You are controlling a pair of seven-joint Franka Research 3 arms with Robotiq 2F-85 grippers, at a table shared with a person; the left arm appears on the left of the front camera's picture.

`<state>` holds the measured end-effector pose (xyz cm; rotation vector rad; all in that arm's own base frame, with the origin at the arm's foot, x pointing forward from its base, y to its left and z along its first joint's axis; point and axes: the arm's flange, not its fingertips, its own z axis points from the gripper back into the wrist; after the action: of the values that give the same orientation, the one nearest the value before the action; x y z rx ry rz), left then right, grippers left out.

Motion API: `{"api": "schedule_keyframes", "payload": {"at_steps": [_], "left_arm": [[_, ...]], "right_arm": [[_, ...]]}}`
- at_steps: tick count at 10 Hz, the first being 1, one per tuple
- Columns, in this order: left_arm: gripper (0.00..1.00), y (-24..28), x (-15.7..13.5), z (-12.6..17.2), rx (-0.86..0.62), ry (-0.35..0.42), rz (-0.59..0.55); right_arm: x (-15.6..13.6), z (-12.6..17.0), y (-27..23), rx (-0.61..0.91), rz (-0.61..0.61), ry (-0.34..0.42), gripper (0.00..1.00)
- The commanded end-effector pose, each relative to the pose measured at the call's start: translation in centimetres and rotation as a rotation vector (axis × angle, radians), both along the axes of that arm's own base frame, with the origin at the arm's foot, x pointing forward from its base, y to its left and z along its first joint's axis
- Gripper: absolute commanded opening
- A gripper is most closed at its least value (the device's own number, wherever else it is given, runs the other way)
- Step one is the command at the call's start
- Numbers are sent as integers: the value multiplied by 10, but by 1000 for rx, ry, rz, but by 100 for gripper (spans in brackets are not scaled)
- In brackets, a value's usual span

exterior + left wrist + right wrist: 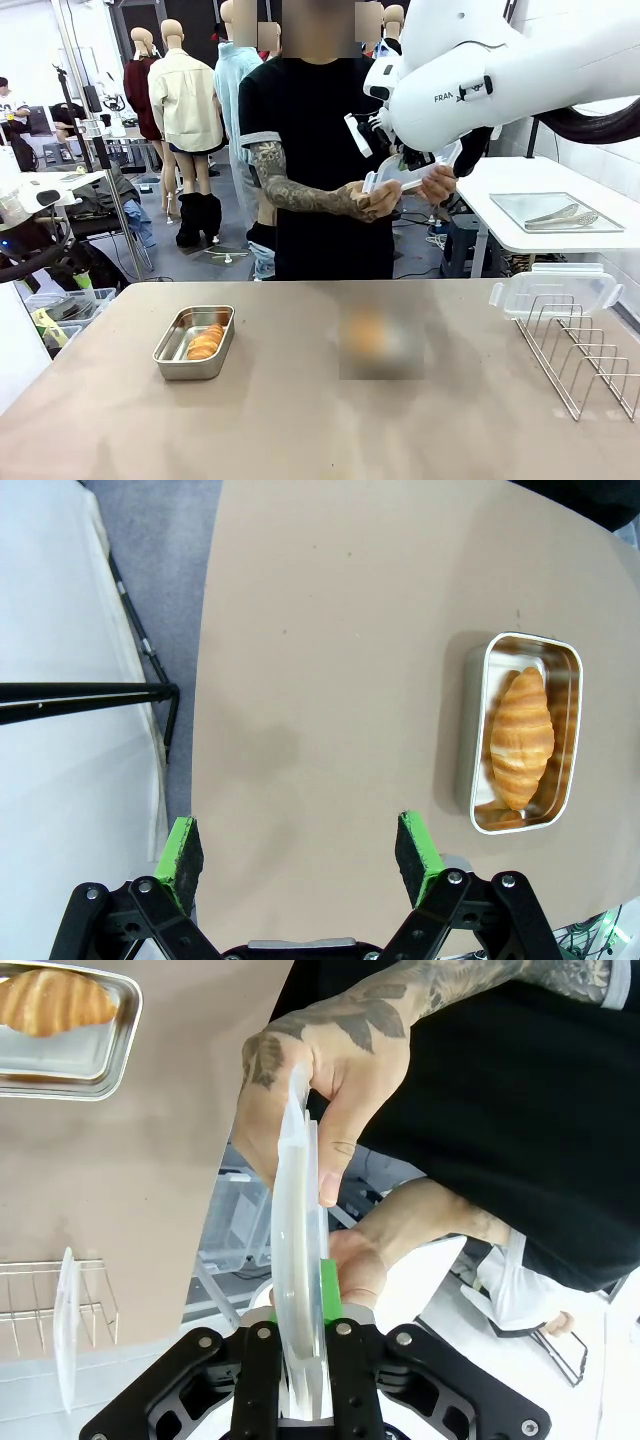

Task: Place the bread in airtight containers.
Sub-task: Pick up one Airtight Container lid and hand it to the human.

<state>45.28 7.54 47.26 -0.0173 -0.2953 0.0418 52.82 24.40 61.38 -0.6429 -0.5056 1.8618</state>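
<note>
On table [300, 430], L part, nearer far side: 1 steel pan [185, 368], open-topped. Inside pan: 1 golden roll [205, 343], lying flat along the long side. From L wrist, pan [478, 780] and roll [522, 738] both sharp, ridges of roll easy to see.

Near pan but apart from it, over bare table: L gripper [300, 852], jaws wide apart, green pads [183, 848] facing each other across the gap.

Beyond pan and to its R, above table's far edge: R gripper [305, 1305], jaws together on edge of 1 clear lid [290, 1210]. Lid also in 2 hands of person: 1 hand [320, 1090] pinching upper edge, other hand [365, 1265] just behind green pad [331, 1285]. In front view, lid [395, 180] between those hands at chest height, partly behind R arm [480, 80].

Well to R of pan, at table's R edge: wire rack [585, 350], w/ 2nd clear lid [555, 290] at its far end; resting on rack or just behind it, cannot tell.

In R wrist view, top corner: 1 pan [120, 1060] w/ 1 roll [55, 1002]; whether the pan described above, cannot tell.
</note>
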Motion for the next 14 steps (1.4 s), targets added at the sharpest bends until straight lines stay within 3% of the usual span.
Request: {"api": "schedule_keyframes", "payload": {"at_steps": [1,4,5,9,12,14], "left_arm": [[100,2,0,0,2,0,9],[100,2,0,0,2,0,9],[100,2,0,0,2,0,9],[100,2,0,0,2,0,9],[100,2,0,0,2,0,9],[100,2,0,0,2,0,9]], "right_arm": [[-1,8,-2,11,10,24,34],[-19,19,-10,9,19,77,93],[-30,24,-18,17,20,132,100],[-90,42,-72,-9,-99,331,100],[-102,31,-113,-26,-155,517,100],[-97,16,-150,29,-204,574,100]]}}
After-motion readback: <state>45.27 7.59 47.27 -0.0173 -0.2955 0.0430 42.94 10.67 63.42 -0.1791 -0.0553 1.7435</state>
